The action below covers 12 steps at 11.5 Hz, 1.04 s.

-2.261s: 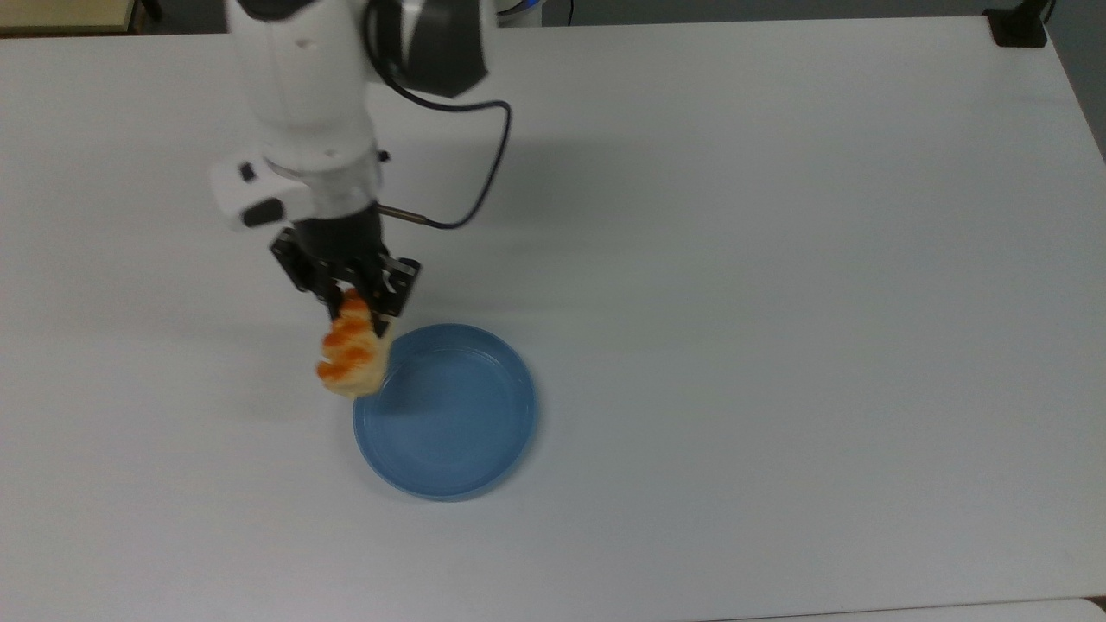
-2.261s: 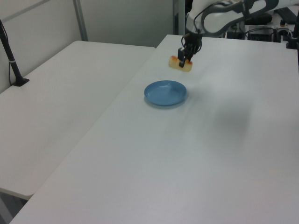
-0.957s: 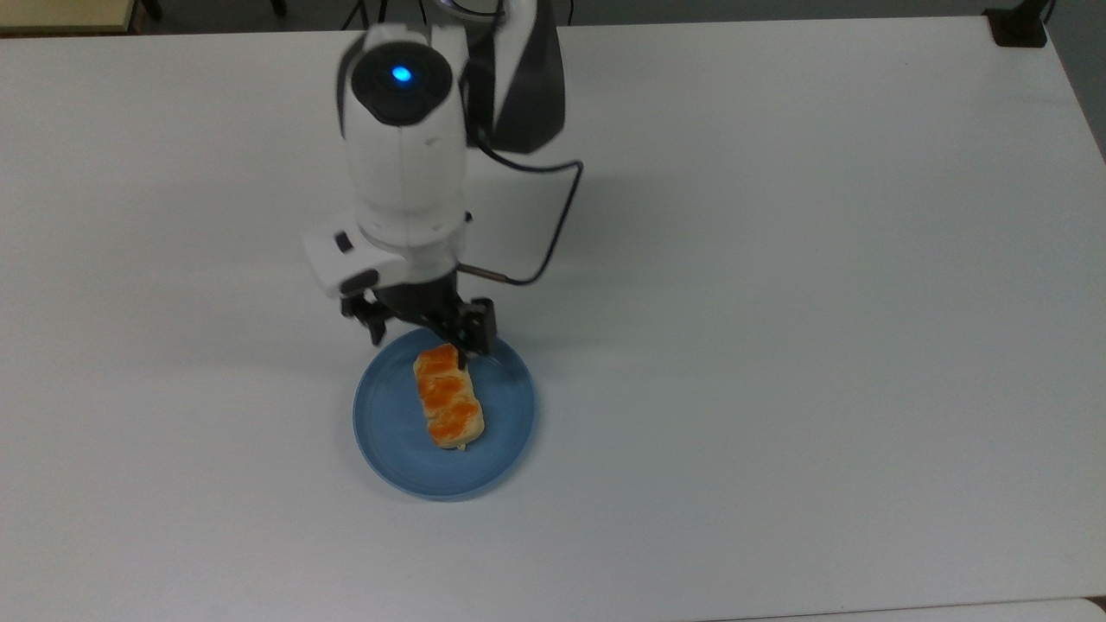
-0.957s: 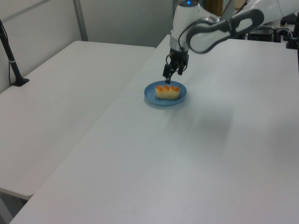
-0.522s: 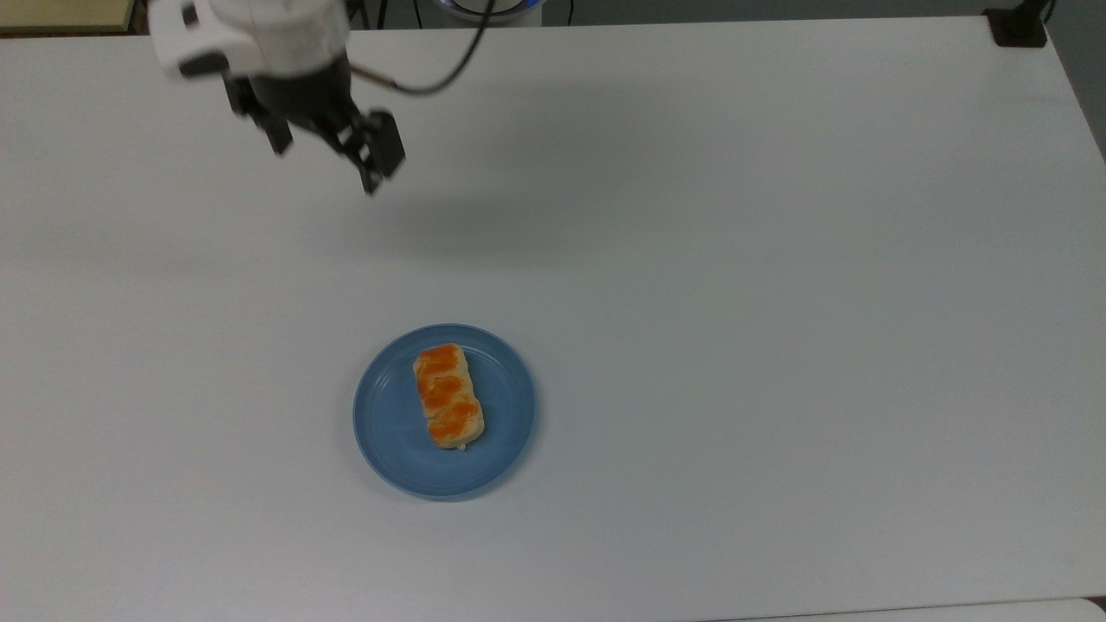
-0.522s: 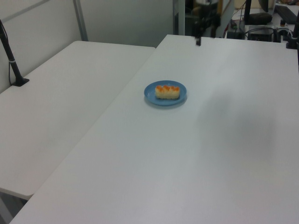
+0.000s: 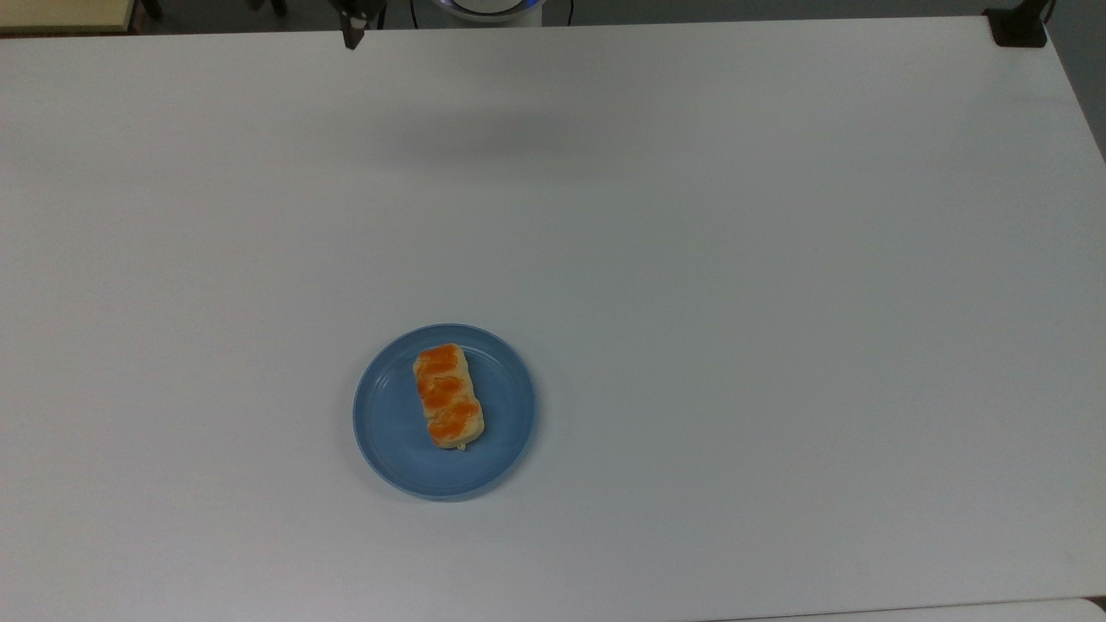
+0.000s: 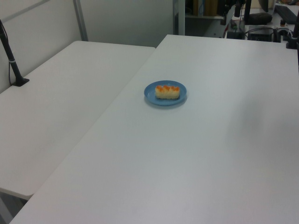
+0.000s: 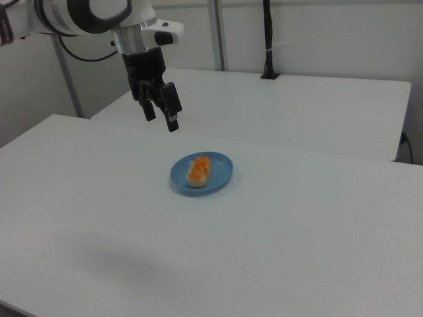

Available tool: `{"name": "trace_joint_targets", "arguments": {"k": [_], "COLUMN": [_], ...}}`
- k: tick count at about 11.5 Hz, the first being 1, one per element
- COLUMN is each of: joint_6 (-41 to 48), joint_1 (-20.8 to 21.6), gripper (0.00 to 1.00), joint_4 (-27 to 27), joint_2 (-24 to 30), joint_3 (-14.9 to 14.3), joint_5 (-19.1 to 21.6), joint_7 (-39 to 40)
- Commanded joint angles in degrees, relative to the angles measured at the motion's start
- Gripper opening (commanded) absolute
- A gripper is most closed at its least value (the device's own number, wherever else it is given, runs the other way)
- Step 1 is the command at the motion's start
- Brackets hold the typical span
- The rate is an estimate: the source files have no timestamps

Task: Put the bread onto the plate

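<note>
We see the pincer (image 9: 160, 117) with its fingers apart and holding nothing, raised above the white desk (image 7: 734, 259), well apart from the blue plate (image 7: 389, 432). The striped bread (image 7: 447, 396) lies flat at the plate's middle.

Bread (image 7: 448, 396) lies on plate (image 7: 389, 436).
</note>
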<state>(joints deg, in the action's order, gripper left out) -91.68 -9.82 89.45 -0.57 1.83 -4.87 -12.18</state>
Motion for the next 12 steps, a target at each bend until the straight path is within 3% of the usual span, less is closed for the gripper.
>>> {"name": "trace_joint_targets", "arguments": {"k": [1,5,10,12], "joint_6": [-1.39,-2.97,-3.32,-3.24], "joint_1": [5.41,3.93,2.7,2.0], "gripper": [1.0,1.0,1.0,1.0], "joint_4": [4.94,4.86,4.77,5.03], "joint_2": [4.44,3.65,2.95,2.6], "joint_3": [-5.07,-4.56,-0.96,2.1], "joint_5": [1.0,3.36,3.64,3.64], "joint_7": [7.86,12.7,14.37,14.2]}}
